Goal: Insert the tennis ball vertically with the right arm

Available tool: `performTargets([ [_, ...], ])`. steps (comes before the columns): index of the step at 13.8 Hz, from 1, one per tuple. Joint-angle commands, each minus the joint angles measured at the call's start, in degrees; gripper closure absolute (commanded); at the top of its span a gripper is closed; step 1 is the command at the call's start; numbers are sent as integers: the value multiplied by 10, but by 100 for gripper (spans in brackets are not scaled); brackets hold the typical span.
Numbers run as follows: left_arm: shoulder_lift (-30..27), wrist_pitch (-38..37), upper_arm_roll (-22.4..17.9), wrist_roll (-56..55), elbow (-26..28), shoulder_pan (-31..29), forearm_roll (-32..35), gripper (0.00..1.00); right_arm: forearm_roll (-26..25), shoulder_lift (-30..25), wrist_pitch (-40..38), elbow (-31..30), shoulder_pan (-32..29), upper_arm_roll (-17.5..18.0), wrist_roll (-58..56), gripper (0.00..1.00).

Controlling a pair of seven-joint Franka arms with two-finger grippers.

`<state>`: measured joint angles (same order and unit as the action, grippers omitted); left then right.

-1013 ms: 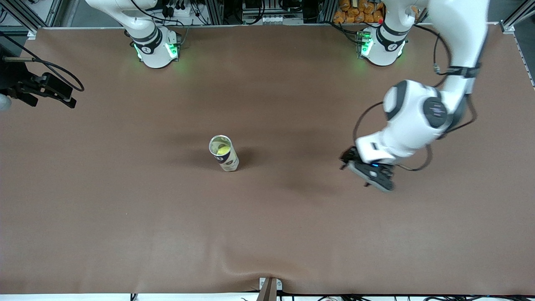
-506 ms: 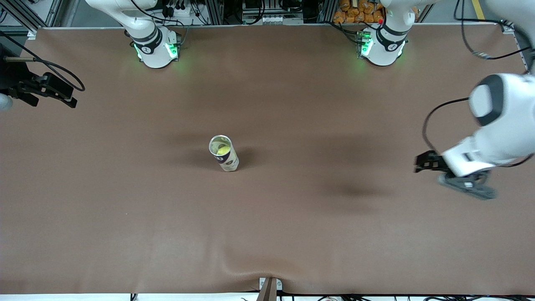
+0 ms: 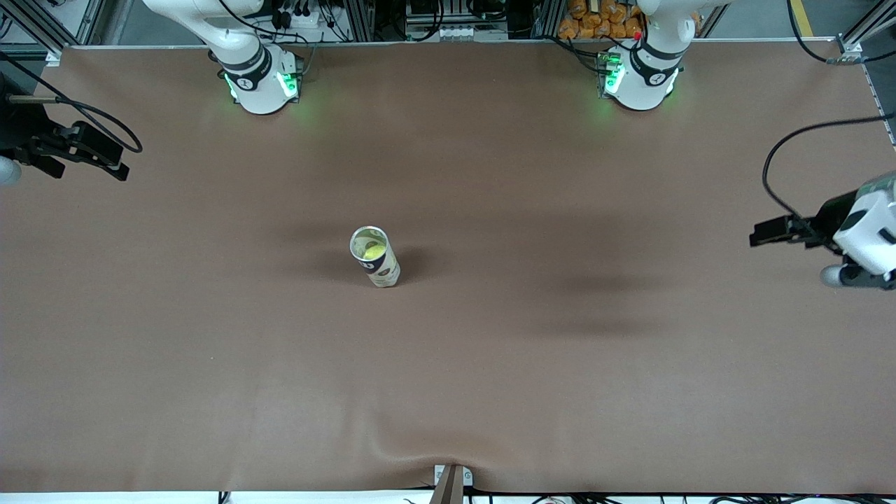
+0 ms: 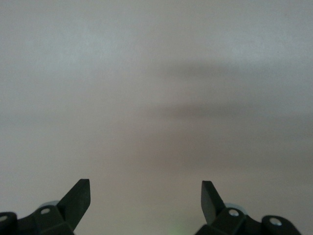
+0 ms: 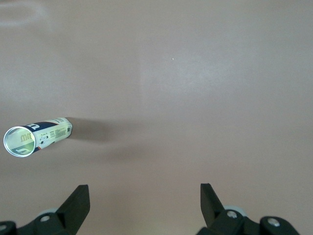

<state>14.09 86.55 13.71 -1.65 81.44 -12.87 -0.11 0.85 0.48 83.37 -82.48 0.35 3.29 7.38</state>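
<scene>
A tall tennis-ball can (image 3: 376,257) stands upright in the middle of the brown table (image 3: 490,392), its mouth open. A yellow-green tennis ball (image 3: 376,250) sits inside it. My right gripper (image 3: 112,159) hangs open and empty over the table's edge at the right arm's end, well apart from the can. In the right wrist view its gripper (image 5: 144,198) is wide open, with the can (image 5: 38,137) far off. My left gripper (image 3: 763,236) is open and empty over the left arm's end of the table. The left wrist view shows its gripper (image 4: 145,198) over bare table.
Both arm bases (image 3: 260,80) (image 3: 638,77) stand along the table's edge farthest from the front camera. A small metal bracket (image 3: 451,479) sits at the table's nearest edge. The table cover bulges slightly near it.
My left arm has swung away from the middle of the table out to its own end and risen. The can, the ball and my right arm have not moved.
</scene>
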Motion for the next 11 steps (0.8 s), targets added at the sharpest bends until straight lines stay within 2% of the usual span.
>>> performTargets([
  [1,-12,-36,4,-25,-22,-3,-1,0,-1,0,-3,3,-10,7,-7,0],
  [5,-47,-40,-11,-20,-21,-1,-9,0,-2,0,-3,3,-9,7,-7,0],
  [6,-59,-45,-32,-27,-20,21,-9,0,-2,0,-3,3,-10,7,-7,0],
  [8,-63,-63,-116,-29,-22,98,-21,0,-2,0,-3,3,-10,7,-7,0],
  [11,-70,-67,-187,-29,-22,171,-25,0,-1,0,-4,2,-11,7,-8,0],
])
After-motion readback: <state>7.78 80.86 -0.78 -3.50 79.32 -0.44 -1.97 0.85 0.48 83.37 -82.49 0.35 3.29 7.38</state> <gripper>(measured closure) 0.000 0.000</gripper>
